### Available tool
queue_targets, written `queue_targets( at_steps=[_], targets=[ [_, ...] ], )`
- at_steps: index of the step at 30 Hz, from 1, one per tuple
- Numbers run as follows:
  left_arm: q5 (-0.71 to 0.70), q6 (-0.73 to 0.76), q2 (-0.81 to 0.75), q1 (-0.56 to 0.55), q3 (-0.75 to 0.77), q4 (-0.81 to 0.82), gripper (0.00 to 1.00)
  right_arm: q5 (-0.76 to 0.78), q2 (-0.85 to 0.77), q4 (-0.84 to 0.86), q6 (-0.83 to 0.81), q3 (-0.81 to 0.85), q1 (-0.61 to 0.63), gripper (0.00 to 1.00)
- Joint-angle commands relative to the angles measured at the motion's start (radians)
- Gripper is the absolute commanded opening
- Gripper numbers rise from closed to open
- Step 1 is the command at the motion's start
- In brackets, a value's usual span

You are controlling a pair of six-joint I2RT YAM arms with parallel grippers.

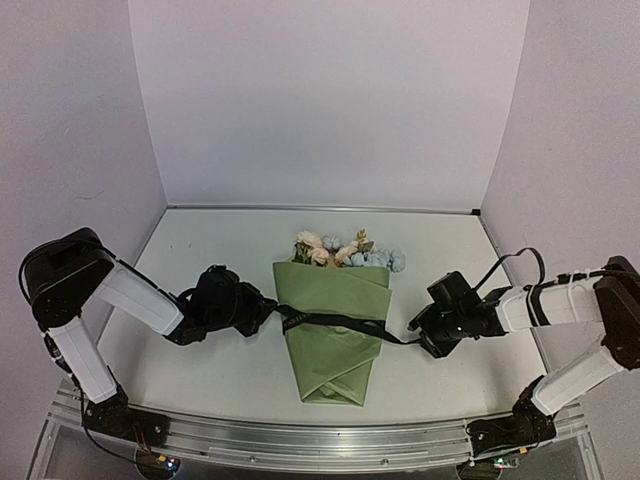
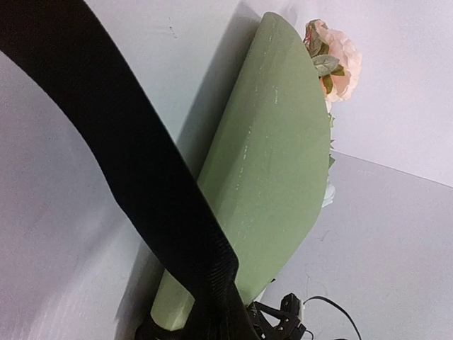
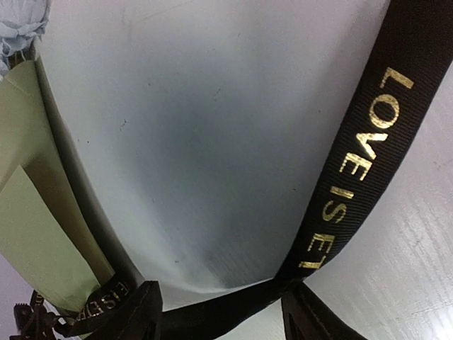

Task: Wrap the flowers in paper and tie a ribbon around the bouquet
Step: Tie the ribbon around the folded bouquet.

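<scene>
The bouquet (image 1: 332,300) lies mid-counter (image 1: 200,250), flowers (image 1: 345,252) at its far end. The black ribbon (image 1: 345,323) stretches across the green paper (image 1: 330,365) between both arms. The left pincer (image 1: 271,312) is clamped tight on one end; the right pincer (image 1: 415,331) stands partly open, ribbon running between its fingers.
</scene>
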Motion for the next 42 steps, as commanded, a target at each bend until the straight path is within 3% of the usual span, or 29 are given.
queue_targets(
  at_steps=[1, 6, 12, 23, 31, 37, 42],
  targets=[
    [-0.021, 0.071, -0.062, 0.005, 0.032, -0.06, 0.0, 0.032, 0.068, 0.023, 0.042, -0.014, 0.005, 0.39],
    [-0.058, 0.164, -0.16, 0.008, 0.054, -0.215, 0.0, 0.034, 0.108, 0.043, 0.049, -0.017, 0.005, 0.0],
    [-0.08, 0.267, -0.286, 0.048, 0.048, -0.438, 0.0, 0.108, 0.118, 0.041, 0.04, -0.03, 0.002, 0.0],
    [0.034, 0.275, -0.415, 0.194, -0.199, -0.442, 0.0, 0.143, 0.147, -0.022, -0.035, 0.056, -0.01, 0.0],
    [0.045, 0.427, -0.422, 0.32, -0.127, -0.572, 0.0, 0.18, 0.106, -0.089, -0.092, 0.059, -0.073, 0.0],
    [0.226, 0.557, -0.337, 0.665, -0.164, -0.591, 0.0, 0.185, -0.043, -0.172, -0.184, -0.058, -0.295, 0.0],
    [0.352, 0.619, -0.295, 0.946, -0.108, -0.605, 0.0, 0.159, -0.182, -0.271, -0.277, -0.109, -0.487, 0.0]
  ],
)
